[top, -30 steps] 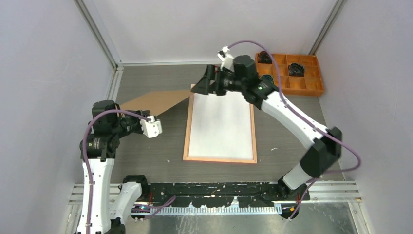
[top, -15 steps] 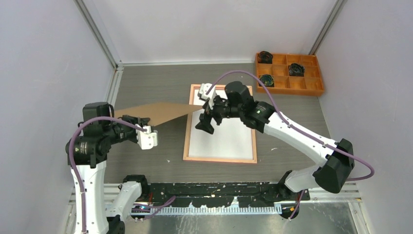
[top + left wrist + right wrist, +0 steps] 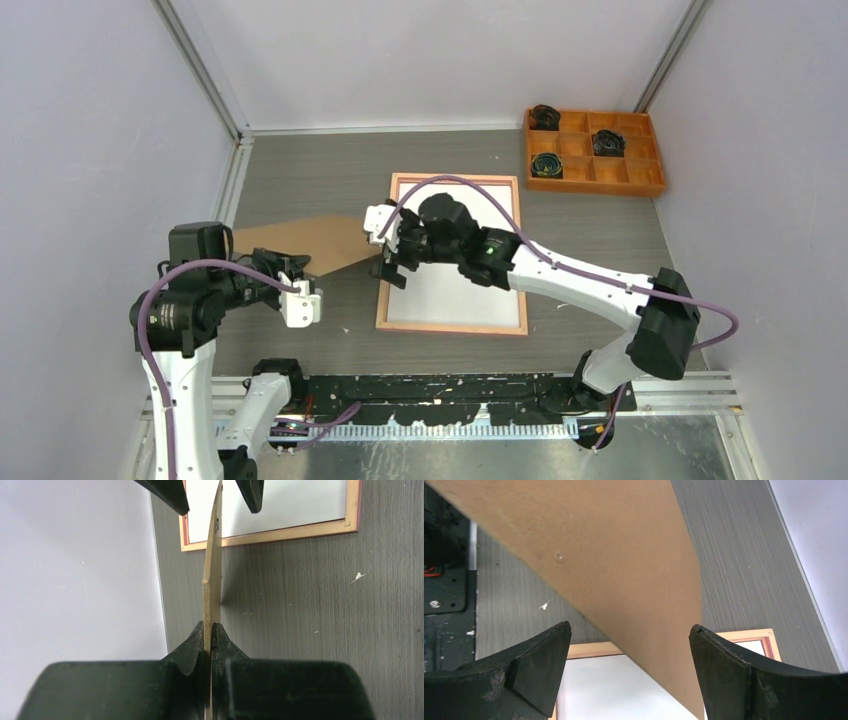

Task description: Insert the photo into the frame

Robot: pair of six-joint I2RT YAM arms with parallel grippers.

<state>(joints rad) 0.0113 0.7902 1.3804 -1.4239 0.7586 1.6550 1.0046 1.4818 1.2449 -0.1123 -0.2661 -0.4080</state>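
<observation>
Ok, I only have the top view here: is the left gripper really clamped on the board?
Observer: Yes. The left wrist view shows the left gripper shut on the board, pinching its near edge.
Operator: And the right gripper, is it on the board's far end?
Observer: Not gripping it. It is open, with one of its fingers on each side of the board. The left wrist view shows a gap on both sides.
</observation>
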